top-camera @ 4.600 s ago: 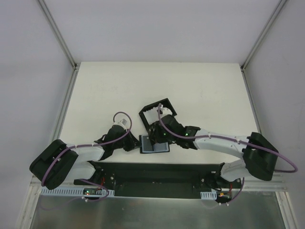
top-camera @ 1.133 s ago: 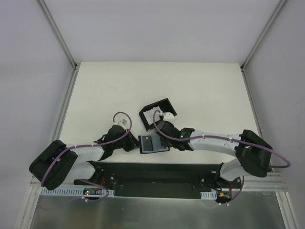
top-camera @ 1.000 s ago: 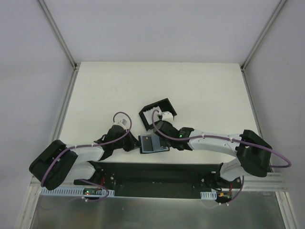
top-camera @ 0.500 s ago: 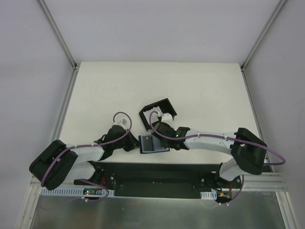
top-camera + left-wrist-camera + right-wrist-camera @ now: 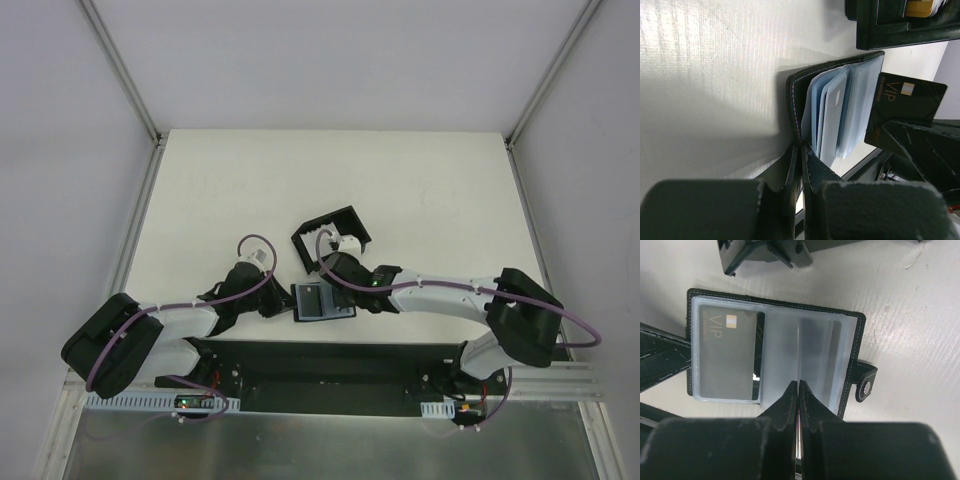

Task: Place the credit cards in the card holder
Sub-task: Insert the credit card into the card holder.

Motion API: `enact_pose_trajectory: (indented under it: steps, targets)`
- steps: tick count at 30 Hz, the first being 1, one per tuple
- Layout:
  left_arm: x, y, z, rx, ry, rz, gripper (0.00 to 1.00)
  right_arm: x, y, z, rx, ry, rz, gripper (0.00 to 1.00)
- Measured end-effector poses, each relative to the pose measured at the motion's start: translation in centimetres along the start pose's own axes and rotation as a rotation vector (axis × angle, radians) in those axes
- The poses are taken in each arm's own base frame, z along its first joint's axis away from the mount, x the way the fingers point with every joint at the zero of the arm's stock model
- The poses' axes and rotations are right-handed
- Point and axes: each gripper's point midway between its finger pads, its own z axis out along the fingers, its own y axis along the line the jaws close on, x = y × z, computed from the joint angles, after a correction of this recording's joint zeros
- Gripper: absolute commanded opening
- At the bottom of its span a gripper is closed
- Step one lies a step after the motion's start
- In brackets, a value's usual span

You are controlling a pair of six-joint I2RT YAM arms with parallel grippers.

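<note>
Comparing with the view a few seconds back, the right arm (image 5: 440, 295) is now sitting slightly further in toward the centre. A black VIP card (image 5: 727, 355) is showing inside a clear sleeve of the card holder (image 5: 322, 302), where pale pages were showing before. One of the credit cards is therefore counting as loaded. Pale items, probably further cards, are waiting in the black tray (image 5: 318, 222) just behind the holder.

The holder is lying open near the front edge of the bench (image 5: 420, 190). The left pincer (image 5: 797, 186) is pinching the holder's cover, pressed together on the leather. The right pincer (image 5: 798, 390) is pressed together over the middle pages and is holding another black VIP card seen edge-on.

The bench is presenting a matt white surface. Pale panels (image 5: 60, 150) on metal posts (image 5: 122, 70) are enclosing it.
</note>
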Motion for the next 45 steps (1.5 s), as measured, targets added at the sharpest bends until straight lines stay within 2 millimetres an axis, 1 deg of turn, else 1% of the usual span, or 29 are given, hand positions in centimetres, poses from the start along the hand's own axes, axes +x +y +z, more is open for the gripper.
enact_pose_trajectory:
  steps: [7, 11, 18, 21, 24, 30, 36, 38, 40, 43, 45]
  targets:
    - [0.0, 0.0, 0.0, 0.000, 0.000, 0.000, 0.00, 0.8, -1.0, 0.5, 0.019, 0.019, 0.005, 0.00]
    - [0.0, 0.0, 0.0, 0.000, 0.000, 0.000, 0.00, 0.7, -1.4, 0.3, 0.019, 0.014, 0.013, 0.00]
    - [0.0, 0.0, 0.0, 0.000, 0.000, 0.001, 0.00, 1.0, -1.7, 0.6, 0.021, 0.022, 0.023, 0.01]
    - [0.0, 0.0, 0.0, 0.000, 0.000, 0.002, 0.00, 1.0, -1.3, 0.8, 0.006, 0.023, 0.027, 0.00]
    - [0.0, 0.0, 0.0, 0.000, 0.000, 0.002, 0.00, 0.8, -0.5, 1.2, -0.016, 0.031, 0.031, 0.00]
    - [0.0, 0.0, 0.0, -0.001, 0.001, 0.002, 0.00, 0.5, 2.1, 2.0, -0.097, 0.052, 0.051, 0.00]
    - [0.0, 0.0, 0.0, -0.002, 0.001, 0.002, 0.00, 0.6, 3.2, 2.1, -0.151, 0.070, 0.058, 0.00]
    - [0.0, 0.0, 0.0, -0.002, 0.001, 0.002, 0.00, 0.5, 3.1, 1.8, -0.151, 0.063, 0.058, 0.01]
    - [0.0, 0.0, 0.0, -0.001, 0.000, 0.002, 0.00, 0.1, 2.7, 1.0, -0.147, 0.046, 0.056, 0.00]
    - [0.0, 0.0, 0.0, 0.000, -0.002, 0.001, 0.00, -1.6, 2.3, -0.6, -0.154, -0.009, 0.067, 0.01]
    - [0.0, 0.0, 0.0, 0.000, -0.003, 0.002, 0.00, -2.6, 1.6, -1.4, -0.153, -0.048, 0.085, 0.00]
